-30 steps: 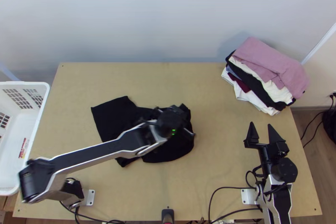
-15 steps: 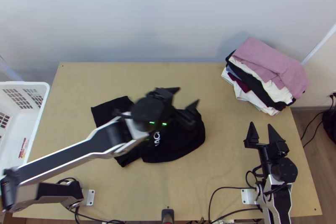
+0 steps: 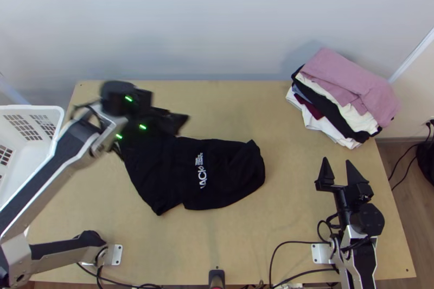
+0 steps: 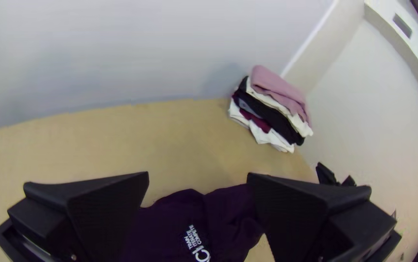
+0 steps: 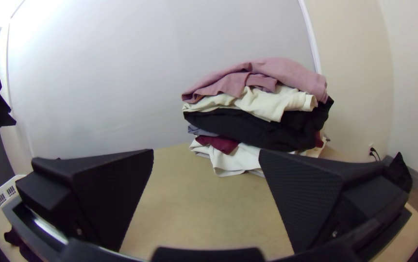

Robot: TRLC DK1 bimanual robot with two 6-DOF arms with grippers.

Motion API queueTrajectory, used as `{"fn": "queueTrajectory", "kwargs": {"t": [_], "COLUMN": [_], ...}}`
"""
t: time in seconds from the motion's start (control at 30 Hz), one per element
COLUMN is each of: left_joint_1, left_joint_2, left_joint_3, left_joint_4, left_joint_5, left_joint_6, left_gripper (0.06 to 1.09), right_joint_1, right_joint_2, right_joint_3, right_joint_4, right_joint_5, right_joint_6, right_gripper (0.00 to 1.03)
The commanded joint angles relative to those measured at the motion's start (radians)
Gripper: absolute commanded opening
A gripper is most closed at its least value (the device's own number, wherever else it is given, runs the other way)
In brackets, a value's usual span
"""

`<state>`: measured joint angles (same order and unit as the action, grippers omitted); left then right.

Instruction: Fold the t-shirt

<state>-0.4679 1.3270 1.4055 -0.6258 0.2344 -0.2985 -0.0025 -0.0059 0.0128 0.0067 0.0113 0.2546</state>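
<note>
The black t-shirt (image 3: 222, 172) lies on the table in a compact folded shape, with white print near its middle and a rounded right end. Over its left end, in the top view, is my left gripper (image 3: 168, 122), blurred and covering part of the cloth. The left wrist view has the left gripper (image 4: 198, 174) open, nothing between its fingers, with the t-shirt (image 4: 189, 223) beyond them. Well to the right of the shirt, well above the table, my right gripper (image 3: 337, 161) stands open; the right wrist view has the right gripper (image 5: 206, 151) with its fingers wide apart.
A stack of folded clothes (image 3: 347, 94), pink on top, sits at the table's back right corner. At the left edge stands a white plastic basket (image 3: 54, 121). Bare wood (image 3: 282, 218) lies between the shirt and the right arm; cables run along the near edge.
My left gripper has moved from over the shirt's right part to the left and back, uncovering the print and right end. The right arm has kept still.
</note>
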Motion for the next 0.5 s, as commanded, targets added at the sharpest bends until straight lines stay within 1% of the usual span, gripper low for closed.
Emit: {"fn": "queueTrajectory", "kwargs": {"t": [0.0, 0.03, 0.13, 0.47], "left_joint_1": [0.103, 0.132, 0.183, 0.256], "left_joint_2": [0.020, 0.026, 0.038, 0.081], "left_joint_3": [-0.042, -0.054, -0.106, -0.244], "left_joint_4": [-0.034, -0.041, -0.041, -0.018], "left_joint_5": [0.094, 0.121, 0.140, 0.132], "left_joint_6": [-0.005, 0.010, 0.033, 0.081], "left_gripper": [1.03, 1.03, 1.03, 1.03], "right_joint_1": [-0.004, -0.004, -0.004, -0.004], "right_joint_2": [0.004, 0.004, 0.004, 0.004], "right_joint_3": [-0.004, -0.004, -0.004, -0.004], "right_joint_4": [-0.022, -0.022, -0.022, -0.022], "right_joint_5": [0.013, 0.013, 0.013, 0.013], "right_joint_6": [0.011, 0.011, 0.011, 0.011], "right_gripper": [0.98, 0.98, 0.98, 0.98]}}
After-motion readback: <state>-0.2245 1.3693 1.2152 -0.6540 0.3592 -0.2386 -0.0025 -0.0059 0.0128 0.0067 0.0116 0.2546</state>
